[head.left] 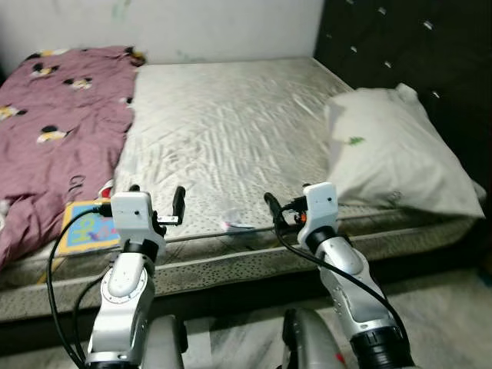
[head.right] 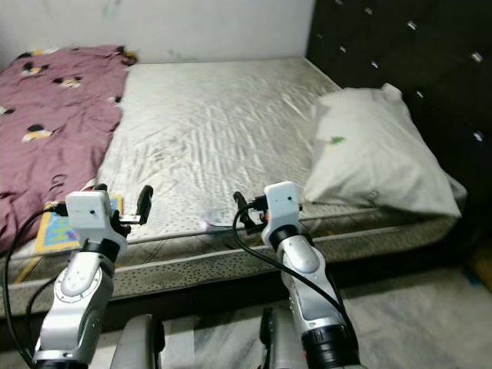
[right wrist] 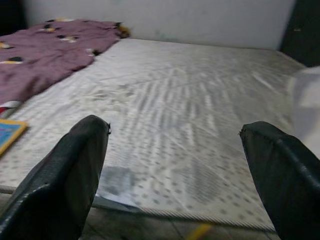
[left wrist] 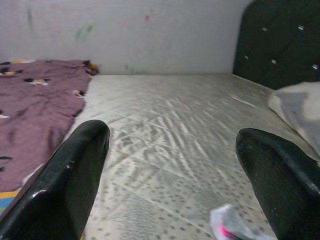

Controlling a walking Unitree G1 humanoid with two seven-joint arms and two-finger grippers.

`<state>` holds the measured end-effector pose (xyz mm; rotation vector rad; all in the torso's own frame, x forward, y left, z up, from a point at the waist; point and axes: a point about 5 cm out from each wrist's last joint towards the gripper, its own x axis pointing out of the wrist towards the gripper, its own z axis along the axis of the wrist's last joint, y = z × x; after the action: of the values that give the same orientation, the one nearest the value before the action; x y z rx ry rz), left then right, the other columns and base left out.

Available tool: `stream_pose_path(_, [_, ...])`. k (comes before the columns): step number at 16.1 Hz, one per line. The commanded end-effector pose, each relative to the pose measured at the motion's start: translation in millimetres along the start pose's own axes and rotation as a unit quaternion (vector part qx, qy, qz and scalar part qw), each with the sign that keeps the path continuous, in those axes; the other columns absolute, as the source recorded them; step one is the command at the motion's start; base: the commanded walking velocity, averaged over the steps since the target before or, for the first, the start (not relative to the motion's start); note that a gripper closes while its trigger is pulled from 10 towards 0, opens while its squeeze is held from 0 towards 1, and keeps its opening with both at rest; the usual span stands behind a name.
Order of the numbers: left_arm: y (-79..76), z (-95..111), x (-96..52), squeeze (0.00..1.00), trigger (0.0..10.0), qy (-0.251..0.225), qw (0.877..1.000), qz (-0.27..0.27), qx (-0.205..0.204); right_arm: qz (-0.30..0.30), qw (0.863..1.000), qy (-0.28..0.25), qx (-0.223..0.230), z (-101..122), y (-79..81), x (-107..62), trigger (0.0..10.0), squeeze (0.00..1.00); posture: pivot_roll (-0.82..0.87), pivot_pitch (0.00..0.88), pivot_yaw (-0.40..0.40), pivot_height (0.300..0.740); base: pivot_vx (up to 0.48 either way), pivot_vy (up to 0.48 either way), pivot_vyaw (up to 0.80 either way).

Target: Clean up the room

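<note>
A bare mattress (head.left: 223,131) fills the room — white wall (head.left: 192,27) behind, dark tufted headboard (head.left: 407,54).

one pillow (head.left: 392,150), one purple blanket (head.left: 54,123), one mattress (head.left: 231,123), one book (head.left: 86,228).

Before me lies the bed (head.left: 231,115). A blanket (head.left: 54,115) covers its left side, a pillow (head.left: 392,154) rests at its right by the headboard (head.left: 407,46), a booklet (head.left: 84,228) and a small wrapper (head.left: 237,224) sit near its front edge.
</note>
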<state>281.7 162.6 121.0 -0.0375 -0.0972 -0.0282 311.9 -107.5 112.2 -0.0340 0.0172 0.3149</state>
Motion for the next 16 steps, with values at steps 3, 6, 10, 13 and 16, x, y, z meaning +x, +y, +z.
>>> stream_pose_path(3, [0.6, 3, 0.0, 0.0, 10.0, -0.003, 1.0, 0.003, 0.014, -0.01, 1.0, -0.01, -0.006, 1, -3.2, -3.5, 10.0, 0.0, -0.02, 0.0, -0.015, 0.562, 0.0, 0.0, 0.0])
stream_pose_path(6, [4.9, -3, -9.4, 0.0, 10.0, 0.01, 1.0, 0.019, 0.015, 0.002, 1.0, -0.012, -0.01, 3, -2.7, -5.6, 10.0, 0.0, -0.04, 0.0, -0.01, 0.562, 0.0, 0.0, 0.0])
stream_pose_path(10, [-1.8, -2, -10.2, 0.0, 10.0, 0.014, 1.0, -0.004, 0.007, 0.01, 0.999, -0.014, -0.03, 2, 0.0, -13.3, 10.0, 0.0, -0.05, 0.0, -0.003, 0.562, 0.0, 0.0, 0.4])
stream_pose_path(13, [-3.2, 3, -9.0, 0.0, 10.0, 0.011, 1.0, -0.002, 0.005, 0.006, 1.0, -0.002, -0.017, -2, 2.0, -16.4, 10.0, 0.0, -0.04, 0.0, -0.023, 0.562, 0.0, 0.0, 0.51])
stream_pose_path(16, [-0.7, 1, -14.7, 0.0, 10.0, 0.016, 1.0, 0.013, 0.003, 0.028, 0.999, 0.005, -0.025, -2, 6.9, -16.6, 10.0, 0.0, -0.03, 0.015, -0.037, 0.562, 0.0, 0.0, 0.0])
